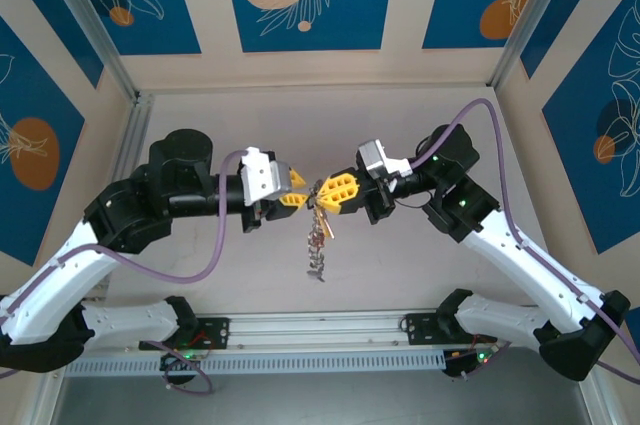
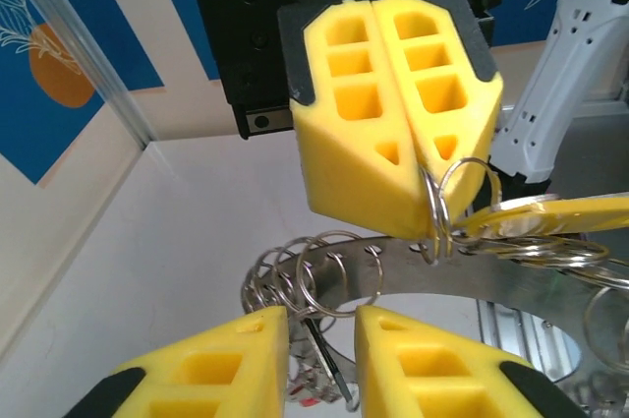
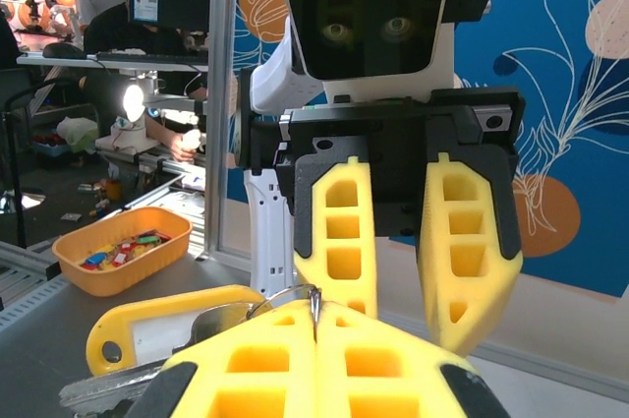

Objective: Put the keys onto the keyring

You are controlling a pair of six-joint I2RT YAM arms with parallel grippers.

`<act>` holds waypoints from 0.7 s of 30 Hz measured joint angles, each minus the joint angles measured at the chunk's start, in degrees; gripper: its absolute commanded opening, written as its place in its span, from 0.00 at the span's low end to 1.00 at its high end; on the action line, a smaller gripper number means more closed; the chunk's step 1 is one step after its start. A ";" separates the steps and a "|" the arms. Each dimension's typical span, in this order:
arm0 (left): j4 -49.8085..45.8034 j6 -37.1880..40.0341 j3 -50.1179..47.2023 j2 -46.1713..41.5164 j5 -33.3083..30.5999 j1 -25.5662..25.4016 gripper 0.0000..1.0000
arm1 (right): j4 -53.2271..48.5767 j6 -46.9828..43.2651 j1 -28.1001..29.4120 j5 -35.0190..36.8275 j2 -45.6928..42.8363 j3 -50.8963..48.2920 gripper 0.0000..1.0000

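The right tool (image 1: 336,191) is closed, its yellow fingers pressed together on a thin wire loop (image 2: 454,192) at their very tips. A yellow tag (image 3: 167,325) lies just beside that loop. I cannot tell whether the loop belongs to the tag or to the rim of the keyring.

Facing it, almost tip to tip, is the left tool (image 1: 295,191). Its fingers (image 3: 344,231) stand apart, with nothing visible between them.

The keyring (image 2: 511,275) hangs in the air below the two tools, a flat metal band with small loops crowded along its edge. A cluster of keys (image 1: 320,245) dangles from it above the table (image 1: 420,265), clear of the surface.

The step in hand looks like a mid-air threading or hand-over. One tool steadies the loop while the other prepares to take a new hold. The next move probably calls for the left tool to close on the band or on one rim loop without knocking the pinched loop free. That loop is thin and held only at the fingertips, so it could slip or twist.

Well apart from the work, beyond the table, an orange bin (image 3: 118,275) holds small coloured pieces. They are too small to tell whether they are keys.
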 measured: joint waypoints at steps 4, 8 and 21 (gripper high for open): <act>0.04 -1.11 0.00 -0.72 2.34 0.00 0.24 | 1.05 0.28 0.00 0.31 -0.02 -0.02 0.00; 0.07 -1.77 0.76 -0.90 4.59 -0.02 0.22 | 2.08 0.63 0.00 0.61 0.00 0.00 0.00; 2.40 -2.43 1.09 0.61 7.54 0.00 0.22 | 3.58 1.55 0.00 0.61 0.07 -0.02 0.00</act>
